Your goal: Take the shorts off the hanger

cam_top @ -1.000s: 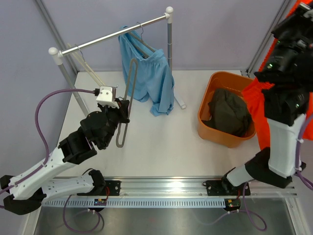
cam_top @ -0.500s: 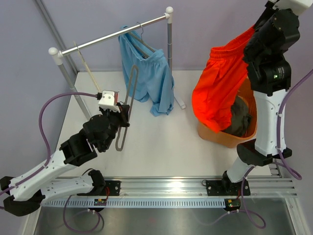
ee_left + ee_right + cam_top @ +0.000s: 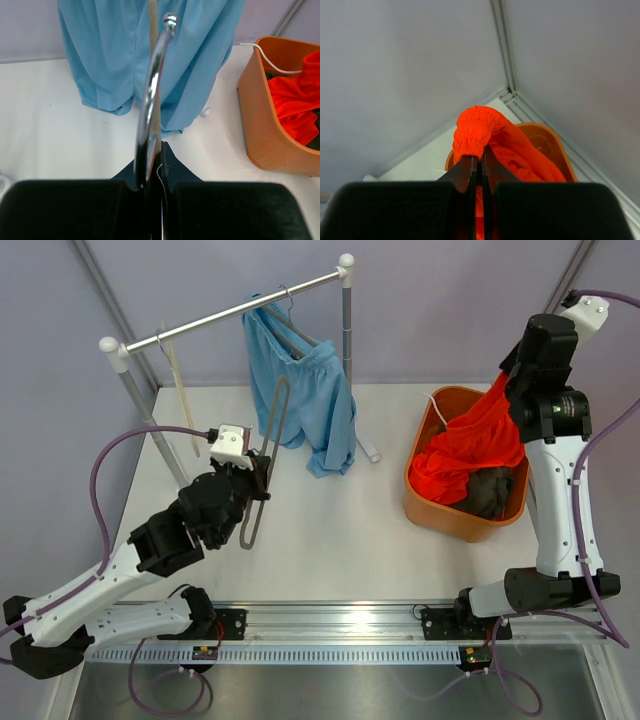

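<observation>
Two of the three shorts were already off their hangers. The olive shorts (image 3: 490, 490) lay at the bottom of the basket (image 3: 432, 512), at the right side of the table (image 3: 340, 540).

The orange shorts (image 3: 465, 445) were halfway in. Their lower part was spread over the olive shorts, and their waistband was lifted above the far rim. The right gripper (image 3: 510, 378) held this waistband. In the right wrist view the right gripper (image 3: 479, 162) was closed tight on a thick fold of the orange shorts (image 3: 475, 127). I judge that it only had to let go to finish this pair.

The left gripper (image 3: 258, 478) was pinched on a chrome hanger (image 3: 268, 430), which was bare and raised over the table. The left wrist view showed the left gripper (image 3: 155, 160) closed on the chrome hanger (image 3: 150, 100) from both sides.

The blue shorts (image 3: 310, 400) were the part not yet done. They hung on a dark hanger (image 3: 295, 335) from the rail (image 3: 230, 312), just left of the basket. A pale hanger (image 3: 180, 390) hung bare near the left end of the rail.

So about two thirds seemed complete. What was left, I think: release the orange shorts, put the chrome hanger away, and take down the blue shorts.
</observation>
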Robot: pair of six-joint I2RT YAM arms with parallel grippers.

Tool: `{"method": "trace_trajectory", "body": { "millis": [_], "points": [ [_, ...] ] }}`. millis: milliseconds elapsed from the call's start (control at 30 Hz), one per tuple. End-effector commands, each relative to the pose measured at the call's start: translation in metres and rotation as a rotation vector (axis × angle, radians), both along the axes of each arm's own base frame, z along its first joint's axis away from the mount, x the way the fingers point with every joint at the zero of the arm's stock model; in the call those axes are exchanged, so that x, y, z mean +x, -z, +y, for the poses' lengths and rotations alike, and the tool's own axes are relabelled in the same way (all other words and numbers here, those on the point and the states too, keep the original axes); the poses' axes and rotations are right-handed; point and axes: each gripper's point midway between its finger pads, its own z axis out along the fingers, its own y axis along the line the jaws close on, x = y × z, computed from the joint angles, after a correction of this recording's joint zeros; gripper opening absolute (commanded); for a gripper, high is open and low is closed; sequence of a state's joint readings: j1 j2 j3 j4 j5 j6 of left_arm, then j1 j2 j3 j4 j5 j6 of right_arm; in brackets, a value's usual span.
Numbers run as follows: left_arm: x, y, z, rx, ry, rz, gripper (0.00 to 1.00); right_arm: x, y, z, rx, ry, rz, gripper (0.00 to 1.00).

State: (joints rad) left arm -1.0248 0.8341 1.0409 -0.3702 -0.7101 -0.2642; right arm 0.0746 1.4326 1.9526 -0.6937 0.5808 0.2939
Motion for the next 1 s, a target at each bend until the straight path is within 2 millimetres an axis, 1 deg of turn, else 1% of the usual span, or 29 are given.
{"method": "trace_trajectory", "body": {
  "millis": [0, 33, 67, 133, 167, 233, 267, 333, 367, 467, 500, 533, 600, 633, 667, 700, 733, 767, 867, 933, 967],
  "points": [
    [-0.001, -0.021, -0.003, -0.069, 0.006, -0.018, 0.00, -0.002, 0.003, 0.019, 0.100, -0.090, -0.058, 0.00],
    [-0.002, -0.024, -0.003, -0.077, 0.005, -0.017, 0.00, -0.001, 0.011, 0.021, 0.107, -0.098, -0.038, 0.04],
    [-0.002, -0.022, -0.001, -0.065, -0.004, -0.007, 0.00, 0.000, 0.024, 0.022, 0.115, -0.103, -0.011, 0.09],
    [-0.002, -0.022, 0.001, -0.056, -0.012, 0.004, 0.00, 0.000, 0.038, 0.024, 0.125, -0.107, 0.016, 0.18],
    [-0.002, -0.026, 0.001, -0.065, -0.018, 0.008, 0.00, -0.002, 0.053, 0.025, 0.138, -0.105, 0.042, 0.22],
    [-0.004, -0.023, 0.004, -0.060, -0.023, 0.034, 0.00, -0.004, 0.064, 0.029, 0.148, -0.125, 0.055, 0.26],
    [-0.006, -0.023, 0.009, -0.054, -0.029, 0.043, 0.00, -0.010, 0.076, 0.030, 0.159, -0.129, 0.071, 0.32],
    [-0.009, -0.021, 0.012, -0.058, -0.037, 0.056, 0.00, -0.015, 0.080, 0.033, 0.171, -0.141, 0.055, 0.35],
    [-0.011, -0.019, 0.014, -0.060, -0.034, 0.064, 0.00, -0.023, 0.086, 0.032, 0.177, -0.141, 0.057, 0.43],
    [-0.012, -0.011, 0.017, -0.043, -0.042, 0.088, 0.00, -0.031, 0.095, 0.035, 0.183, -0.156, 0.069, 0.62],
    [-0.013, -0.010, 0.017, -0.036, -0.042, 0.092, 0.00, -0.032, 0.096, 0.037, 0.184, -0.168, 0.073, 0.68],
    [-0.012, -0.008, 0.015, -0.028, -0.039, 0.099, 0.00, -0.033, 0.097, 0.040, 0.189, -0.187, 0.077, 0.71],
    [-0.013, -0.002, 0.015, -0.005, -0.041, 0.127, 0.00, -0.041, 0.091, 0.043, 0.199, -0.205, 0.057, 0.74],
    [-0.012, -0.006, 0.014, -0.020, -0.056, 0.139, 0.00, -0.044, 0.087, 0.047, 0.205, -0.232, 0.044, 0.75],
    [-0.014, 0.001, 0.022, 0.025, -0.085, 0.169, 0.00, -0.049, 0.081, 0.049, 0.207, -0.246, 0.024, 0.76],
    [-0.014, 0.002, 0.026, 0.037, -0.111, 0.184, 0.00, -0.052, 0.078, 0.050, 0.209, -0.256, 0.017, 0.77],
    [-0.012, -0.002, 0.027, 0.009, -0.146, 0.203, 0.00, -0.056, 0.077, 0.054, 0.214, -0.275, 0.021, 0.78],
    [-0.014, 0.003, 0.041, 0.049, -0.200, 0.218, 0.00, -0.060, 0.073, 0.055, 0.213, -0.285, 0.011, 0.78],
    [-0.017, 0.003, 0.048, 0.026, -0.218, 0.216, 0.00, -0.070, 0.073, 0.061, 0.219, -0.322, 0.010, 0.80],
    [-0.015, 0.002, 0.050, 0.034, -0.221, 0.209, 0.00, -0.072, 0.075, 0.066, 0.229, -0.354, 0.016, 0.81],
    [-0.011, -0.003, 0.050, 0.045, -0.236, 0.212, 0.00, -0.075, 0.075, 0.068, 0.233, -0.366, 0.015, 0.82]
  ]
}}
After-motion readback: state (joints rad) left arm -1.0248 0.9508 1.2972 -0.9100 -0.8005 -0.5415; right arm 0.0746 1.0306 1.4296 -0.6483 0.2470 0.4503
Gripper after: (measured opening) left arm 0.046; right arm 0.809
